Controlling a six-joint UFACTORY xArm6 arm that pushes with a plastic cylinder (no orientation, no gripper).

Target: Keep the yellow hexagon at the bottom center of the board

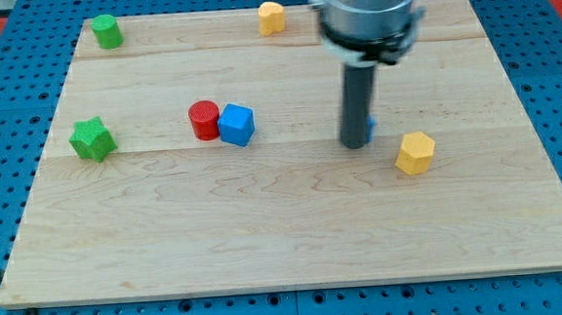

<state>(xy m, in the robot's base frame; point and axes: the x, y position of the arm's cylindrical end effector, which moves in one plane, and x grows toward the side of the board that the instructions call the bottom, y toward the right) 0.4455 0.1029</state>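
Observation:
The yellow hexagon [416, 153] lies on the wooden board [296, 235], right of centre and about halfway up. My tip [356, 145] rests on the board just to the hexagon's left, a small gap apart from it. A blue block [370, 128] is mostly hidden behind the rod; only a sliver shows at its right side.
A red cylinder [203, 120] and a blue cube [237, 124] touch left of centre. A green star [92, 140] sits at the left edge. A green cylinder [107, 31] is at the top left. A second yellow block [271, 17] is at the top centre.

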